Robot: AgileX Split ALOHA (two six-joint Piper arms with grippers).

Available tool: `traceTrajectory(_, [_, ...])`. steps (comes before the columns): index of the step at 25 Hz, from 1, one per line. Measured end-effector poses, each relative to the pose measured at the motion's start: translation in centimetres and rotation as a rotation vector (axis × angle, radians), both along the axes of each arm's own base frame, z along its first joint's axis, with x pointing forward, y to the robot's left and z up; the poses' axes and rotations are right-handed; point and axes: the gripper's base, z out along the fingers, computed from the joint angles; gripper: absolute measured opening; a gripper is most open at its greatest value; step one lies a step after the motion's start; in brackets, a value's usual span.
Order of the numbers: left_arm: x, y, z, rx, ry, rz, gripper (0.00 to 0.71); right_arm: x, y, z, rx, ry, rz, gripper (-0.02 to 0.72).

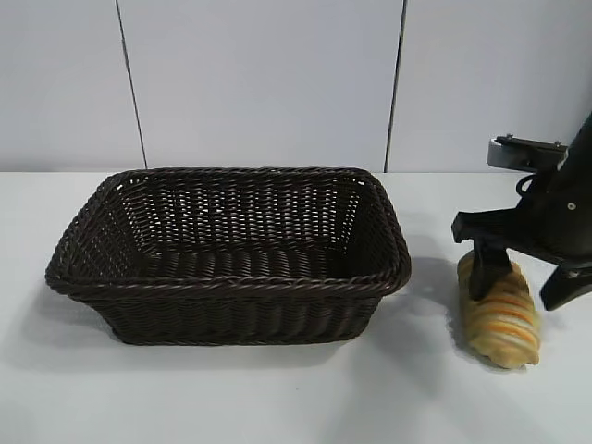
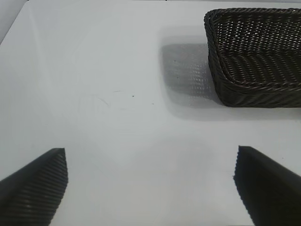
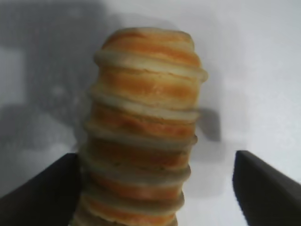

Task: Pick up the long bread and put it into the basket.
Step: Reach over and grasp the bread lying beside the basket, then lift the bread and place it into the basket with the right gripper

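- The oblong golden-tan long bread (image 1: 502,319), ridged pale and orange-brown, is lying on the white table (image 1: 277,398), just beside the basket's right end and outside it.
- The large rectangular dark brown woven wicker basket (image 1: 231,277) is sitting at mid-table, holding nothing.
- The right gripper (image 1: 527,277) is reaching down over the loaf's far end, its black jaws standing apart on either side; one finger (image 3: 42,188) is touching the loaf, the other is clear of it.
- The left gripper (image 2: 150,188) is hovering above bare table, well apart from the basket, jaws spread wide.

The right arm (image 1: 564,199) is matte black with a grey bracket; jaws black, ribbed.
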Motion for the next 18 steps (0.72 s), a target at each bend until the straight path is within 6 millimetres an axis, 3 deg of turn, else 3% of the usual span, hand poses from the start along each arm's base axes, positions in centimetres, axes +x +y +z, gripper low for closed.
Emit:
traceTrajectory(3, [0.0, 0.0, 0.0, 0.0, 0.0, 0.0, 0.694, 0.6, 0.1, 1.0, 0.0, 0.023, 0.007, 0.094])
traceTrajectory(5, [0.0, 0.0, 0.0, 0.0, 0.0, 0.0, 0.694, 1.1, 0.2, 2.7, 0.005, -0.002, 0.01, 0.092])
traceTrajectory(11, [0.0, 0.0, 0.0, 0.0, 0.0, 0.0, 0.694, 2.1, 0.4, 10.6, 0.022, -0.145, 0.026, 0.092])
traceTrajectory(13, [0.0, 0.0, 0.0, 0.0, 0.0, 0.0, 0.694, 2.3, 0.4, 12.4, 0.025, -0.165, 0.031, 0.08])
traceTrajectory(18, [0.0, 0.0, 0.0, 0.0, 0.0, 0.0, 0.694, 2.6, 1.0, 13.8, 0.018, -0.171, 0.084, 0.076])
